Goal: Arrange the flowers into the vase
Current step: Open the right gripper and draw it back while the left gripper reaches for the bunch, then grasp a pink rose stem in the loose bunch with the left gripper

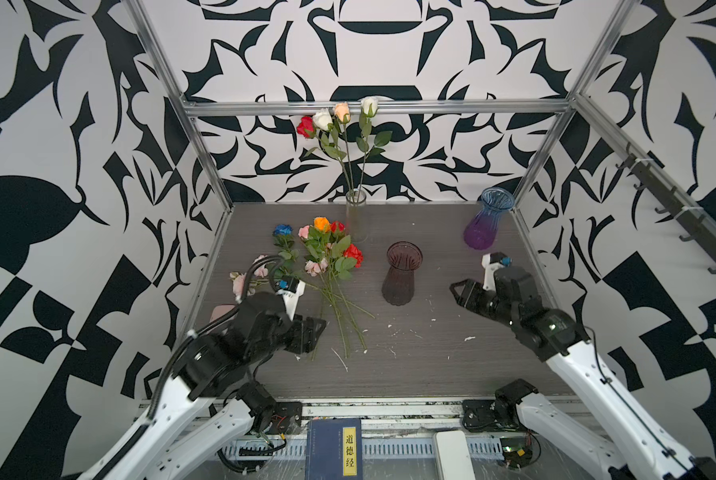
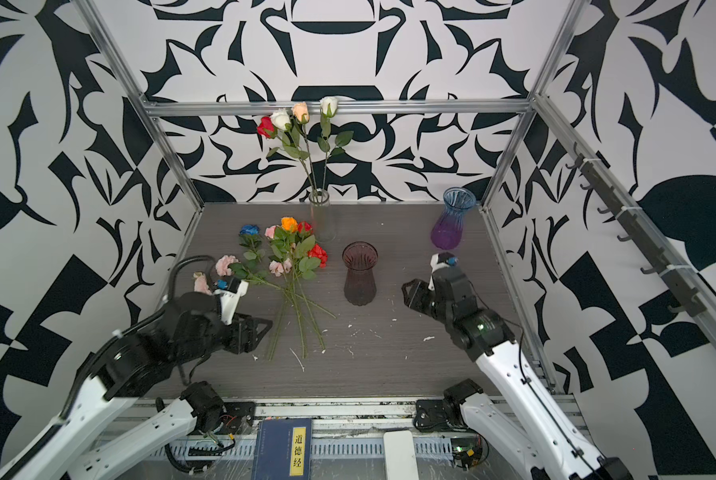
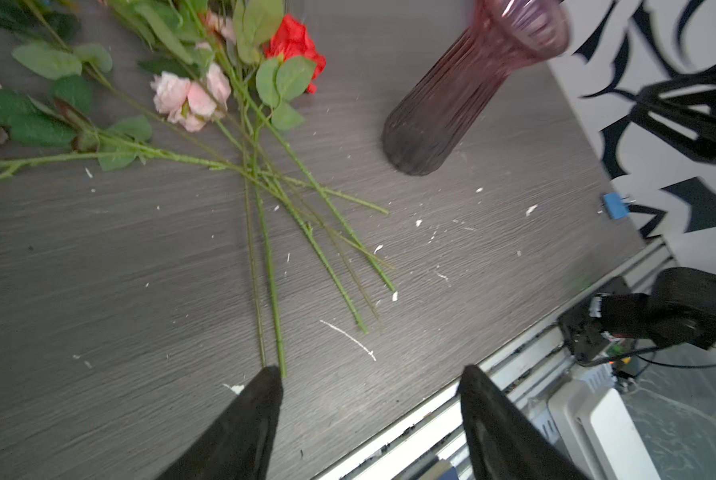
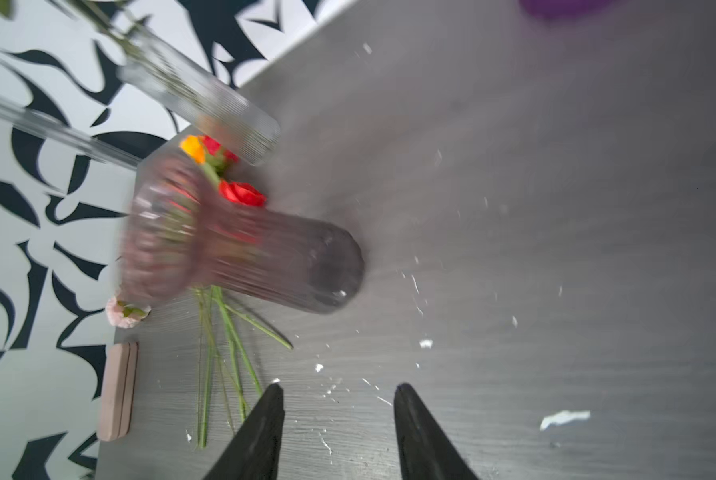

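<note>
Left wrist view: left pincer [image 3: 370, 370] spread, empty; loose flowers [image 3: 246, 168] flat on tabletop [image 3: 98, 270], stem ends fanning toward it, blooms away; right pincer [image 4: 339, 386] spread, empty, farther off beyond dark vase [image 4: 273, 257]. Left arm nearer, likelier picker.

Both top views look from high above the near edge of the table [image 1: 431, 365], facing down and toward the back wall [image 1: 372, 50]. They stand far enough off to take in the whole table and both arms, and they show nearly the same scene, shifted slightly sideways. The left wrist camera sits just behind the left tool [image 3: 370, 370] and looks past its tips, close over the table, at the flower stems [image 3: 271, 270] and the dark pink vase [image 3: 464, 91]. The right wrist camera sits behind the right tool [image 4: 339, 386] and faces that same vase from the opposite side, blurred. Both wrist views share the vase and stems.
</note>
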